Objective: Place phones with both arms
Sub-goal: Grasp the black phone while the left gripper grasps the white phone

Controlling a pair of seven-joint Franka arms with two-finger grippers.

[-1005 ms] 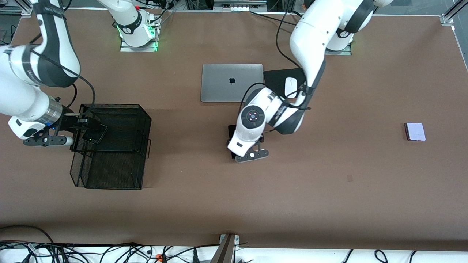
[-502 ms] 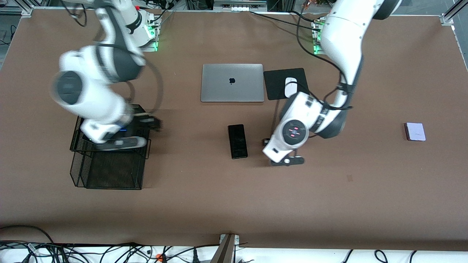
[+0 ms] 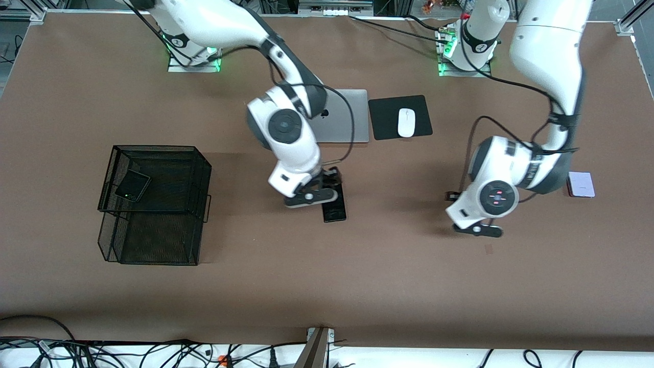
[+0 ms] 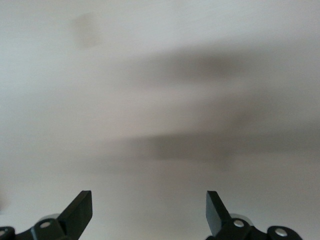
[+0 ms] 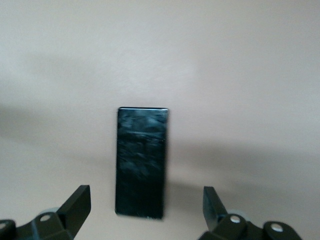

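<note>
Black long phone [image 3: 334,204] flat mid-table, under right gripper [image 5: 145,210], jaws wide, empty. Left gripper [image 4: 150,212] wide, empty, over bare table. Risk: thin slab slipping on pinch, skidding away.

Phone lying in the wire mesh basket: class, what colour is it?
Black; the small squarish phone shows best in the front view.
</note>
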